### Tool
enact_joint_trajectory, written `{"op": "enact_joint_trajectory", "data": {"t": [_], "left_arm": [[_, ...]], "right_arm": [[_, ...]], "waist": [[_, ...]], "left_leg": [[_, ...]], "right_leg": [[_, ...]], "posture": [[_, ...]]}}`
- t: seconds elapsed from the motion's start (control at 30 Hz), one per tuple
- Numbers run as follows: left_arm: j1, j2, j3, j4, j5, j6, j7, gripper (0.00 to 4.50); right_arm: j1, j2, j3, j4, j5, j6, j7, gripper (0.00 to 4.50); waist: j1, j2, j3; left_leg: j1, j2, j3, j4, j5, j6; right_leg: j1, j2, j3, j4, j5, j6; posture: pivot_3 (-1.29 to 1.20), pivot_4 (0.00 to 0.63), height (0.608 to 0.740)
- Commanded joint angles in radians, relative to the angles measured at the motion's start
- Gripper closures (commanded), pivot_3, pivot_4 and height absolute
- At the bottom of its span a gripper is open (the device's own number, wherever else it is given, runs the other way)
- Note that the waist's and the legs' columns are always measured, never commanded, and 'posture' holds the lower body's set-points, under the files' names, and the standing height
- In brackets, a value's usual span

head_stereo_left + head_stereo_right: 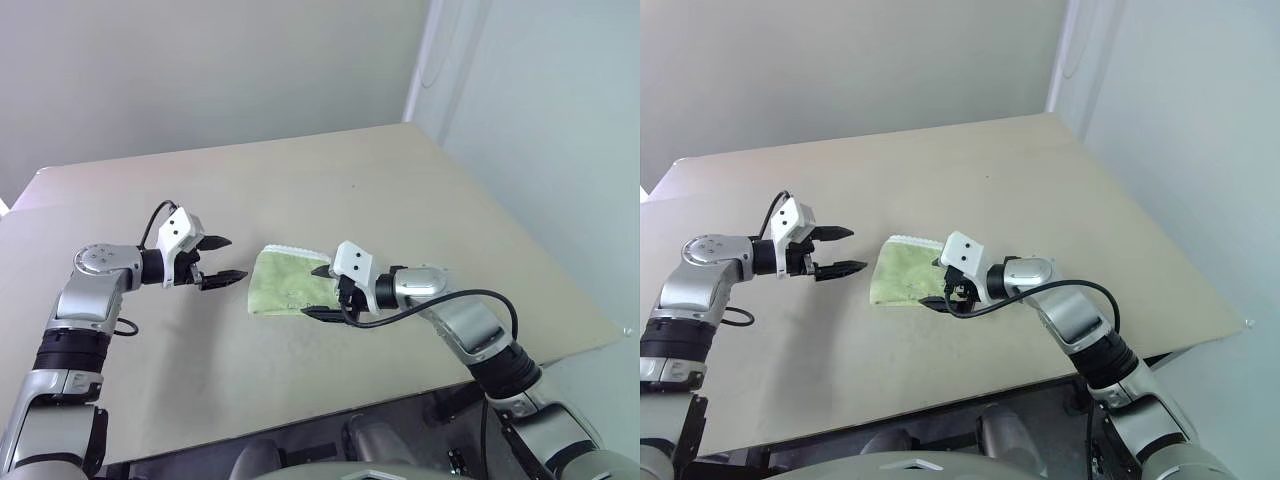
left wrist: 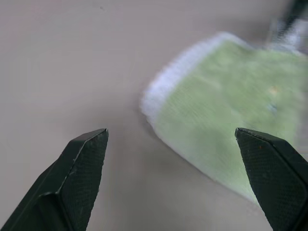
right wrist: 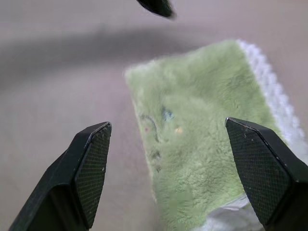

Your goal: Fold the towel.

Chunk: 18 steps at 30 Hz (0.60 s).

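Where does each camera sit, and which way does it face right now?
Head stereo pair: looks forward and down at the table; both arms show, left pincer and right pincer open by the folded towel.
Left wrist: looks along its own fingers at the towel's white edging.
Right wrist: looks along its own fingers at the towel's embroidered mark.
Shared: all see the towel.

Each arm is built of silver-grey metallic segments joined by black ribbed collars. A white angular housing marked with two small dark dots is mounted at each wrist. The left gripper (image 1: 221, 261) and the right gripper (image 1: 321, 292) are each formed of two black, pointed fingers, whose inner pads (image 3: 94, 166) are patterned with a fine cross-hatched texture. A black cable is looped along each forearm.
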Motion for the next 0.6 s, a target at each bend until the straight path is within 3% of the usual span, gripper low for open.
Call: {"op": "enact_joint_trajectory", "data": {"t": [0.03, 0.1, 0.23, 0.6], "left_arm": [[0.091, 0.088, 0.019, -0.206, -0.019, 0.009, -0.041, 0.05], [0.171, 0.126, 0.032, -0.336, -0.051, 0.059, -0.051, 0.05], [0.265, 0.152, 0.055, -0.44, -0.094, 0.131, -0.028, 0.05], [0.266, 0.106, 0.005, -0.405, -0.095, 0.142, 0.037, 0.05]], "right_arm": [[-0.049, 0.01, 0.048, 0.056, -0.076, -0.07, 0.012, 0.51], [-0.056, 0.03, 0.062, 0.077, -0.088, -0.086, 0.021, 0.51], [-0.064, 0.054, 0.073, 0.111, -0.113, -0.11, 0.037, 0.51], [-0.099, 0.091, 0.132, 0.265, -0.273, -0.212, 0.007, 0.51]], "waist": [[0.001, 0.0, 0.0], [0.0, -0.001, 0.0], [0.007, -0.001, 0.0], [0.004, 0.0, 0.001]], "left_leg": [[-0.002, 0.0, 0.0, 0.0, 0.0, 0.0], [-0.013, 0.0, 0.0, 0.001, 0.0, 0.0], [-0.014, 0.0, 0.0, 0.0, 0.0, 0.0], [-0.012, 0.0, 0.0, 0.002, 0.0, 0.0]], "right_leg": [[-0.002, 0.0, 0.0, 0.0, 0.0, 0.0], [-0.012, 0.0, 0.0, 0.001, 0.0, 0.001], [-0.013, -0.001, 0.0, 0.001, 0.001, 0.003], [-0.011, 0.0, -0.001, 0.002, -0.001, -0.001]], "posture": [[0.0, 0.0, 0.74], [0.0, 0.0, 0.74], [0.0, 0.0, 0.74], [0.0, 0.0, 0.74]]}}
